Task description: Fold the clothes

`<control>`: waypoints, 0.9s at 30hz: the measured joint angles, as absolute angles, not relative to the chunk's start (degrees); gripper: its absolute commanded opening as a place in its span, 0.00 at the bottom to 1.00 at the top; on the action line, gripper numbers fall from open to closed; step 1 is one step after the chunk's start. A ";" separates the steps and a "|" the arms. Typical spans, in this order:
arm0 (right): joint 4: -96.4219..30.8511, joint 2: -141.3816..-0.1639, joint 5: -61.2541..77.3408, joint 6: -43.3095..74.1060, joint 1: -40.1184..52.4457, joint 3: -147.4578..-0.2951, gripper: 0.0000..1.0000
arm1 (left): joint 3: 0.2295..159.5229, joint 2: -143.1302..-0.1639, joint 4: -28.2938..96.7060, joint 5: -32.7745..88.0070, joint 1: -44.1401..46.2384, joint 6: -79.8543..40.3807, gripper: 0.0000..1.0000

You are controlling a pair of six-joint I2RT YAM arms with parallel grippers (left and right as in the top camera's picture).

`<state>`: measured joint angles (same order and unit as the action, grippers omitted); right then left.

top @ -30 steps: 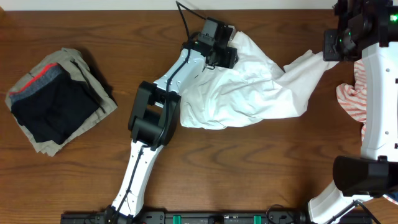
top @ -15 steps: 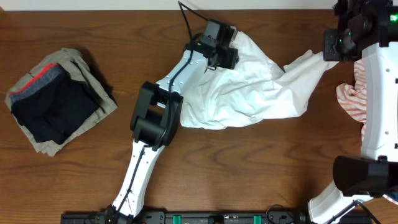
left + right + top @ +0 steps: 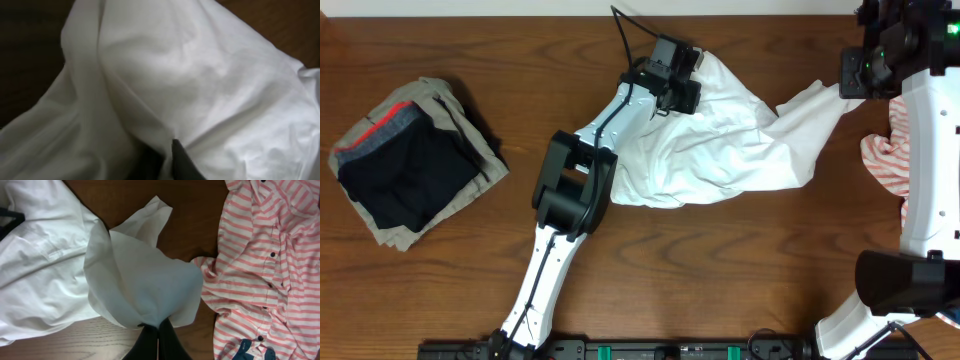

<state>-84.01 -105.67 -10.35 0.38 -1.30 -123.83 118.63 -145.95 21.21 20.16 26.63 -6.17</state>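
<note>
Left jaws and right jaws pinch far corners of the wrinkly white cotton garment (image 3: 720, 150), seemingly to stretch it flat.

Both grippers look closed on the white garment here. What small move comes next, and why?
Probably lift the left gripper with its pinch of the white garment, while the right arm stays still. The left gripper pinches its far left corner, the right gripper pinches a right corner, and the cloth between them lies bunched and wrinkled, too crumpled to fold.
</note>
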 measured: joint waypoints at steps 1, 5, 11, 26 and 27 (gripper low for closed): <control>-84.01 -105.67 -10.35 0.38 -1.30 -123.83 0.01 | 118.63 -145.95 21.21 20.16 26.59 -6.13 0.06; -83.99 -105.67 -10.35 0.38 -1.30 -123.83 0.01 | 118.63 -145.91 21.23 20.21 26.04 -6.13 0.06; -83.92 -105.67 -10.35 0.38 -1.30 -123.83 0.01 | 118.48 -142.02 22.59 20.16 24.47 -5.91 0.06; -84.03 -105.67 -10.35 0.38 -1.30 -123.83 0.01 | 119.04 -125.12 26.63 20.14 23.86 -5.45 0.06; -84.12 -105.67 -10.35 0.38 -1.30 -123.83 0.01 | 119.04 -125.54 26.79 20.14 23.79 -5.39 0.06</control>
